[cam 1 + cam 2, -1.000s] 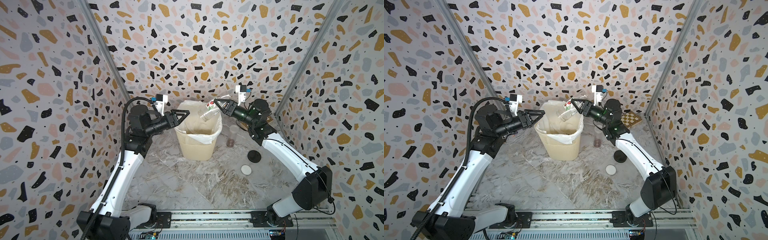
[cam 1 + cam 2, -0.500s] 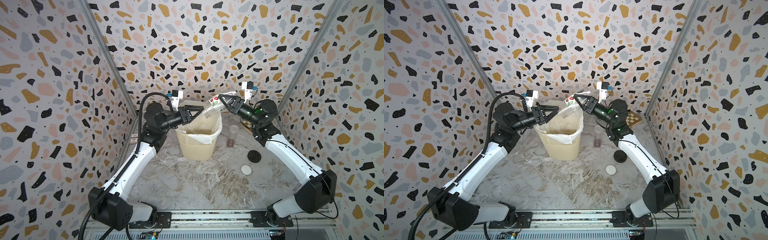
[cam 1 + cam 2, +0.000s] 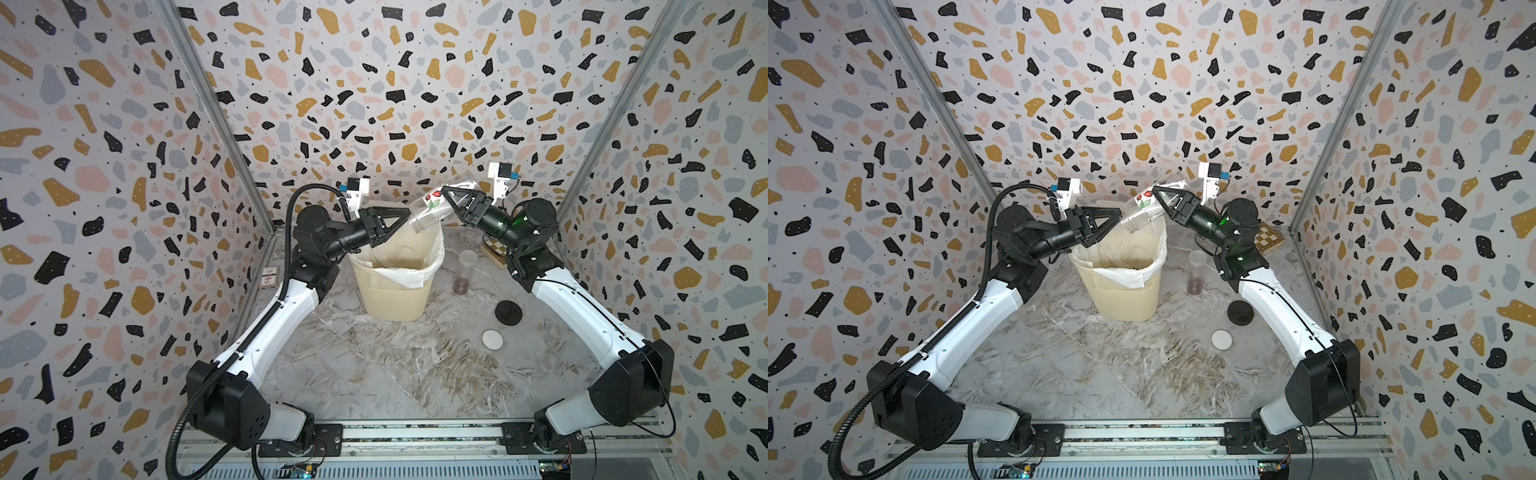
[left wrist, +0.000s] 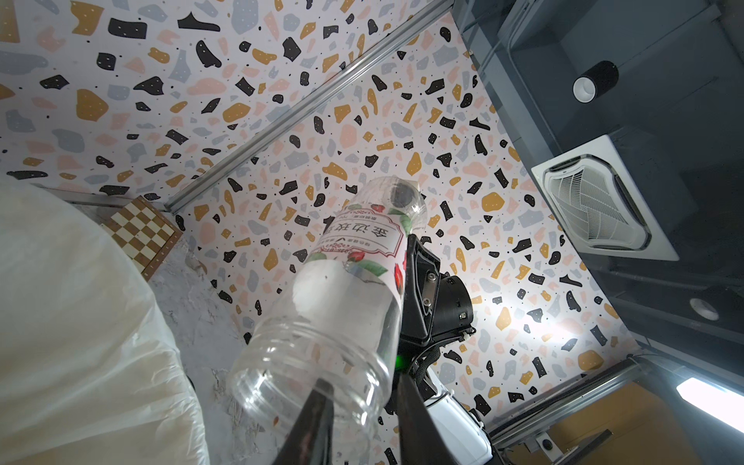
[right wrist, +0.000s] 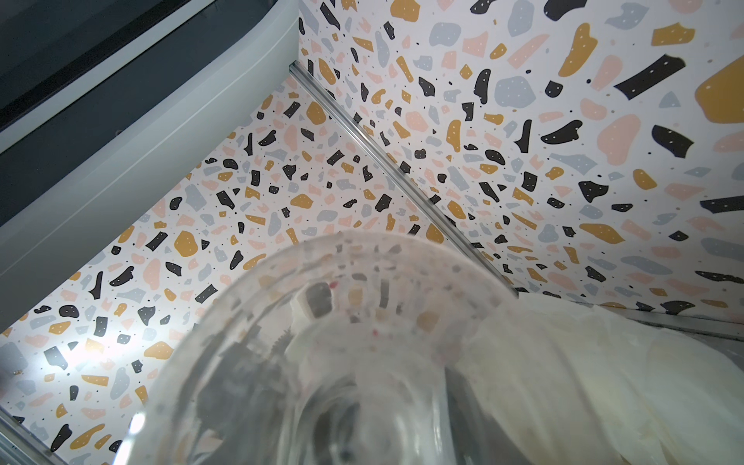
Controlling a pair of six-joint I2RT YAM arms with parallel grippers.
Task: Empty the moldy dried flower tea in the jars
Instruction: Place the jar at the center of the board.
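The right gripper [image 3: 449, 203] is clamped around the body of the labelled jar [image 3: 426, 210], upper centre of the frame, tipping it mouth-down over the cream ribbed bin [image 3: 399, 299] and its white bag [image 3: 434, 253]. The left gripper [image 3: 403, 220] meets the jar's open mouth from the left. In the left wrist view its fingers [image 4: 314, 418] appear to straddle the threaded rim, but whether they have closed on it cannot be told. The jar looks all but bare inside, with only a few specks clinging to the wall, so this pour appears done or nearly so. Right of the bin, the slim tube jar [image 3: 466, 266] stands upright on the marble table [image 3: 395, 374], apart from both arms, with a shallow layer of dried flower tea [image 3: 461, 286] at its bottom — that one is judged yet to be emptied. A black lid [image 3: 508, 311] and a white lid [image 3: 492, 339] lie loose on the table, lower right of the tube. By that count, the job stands partway.
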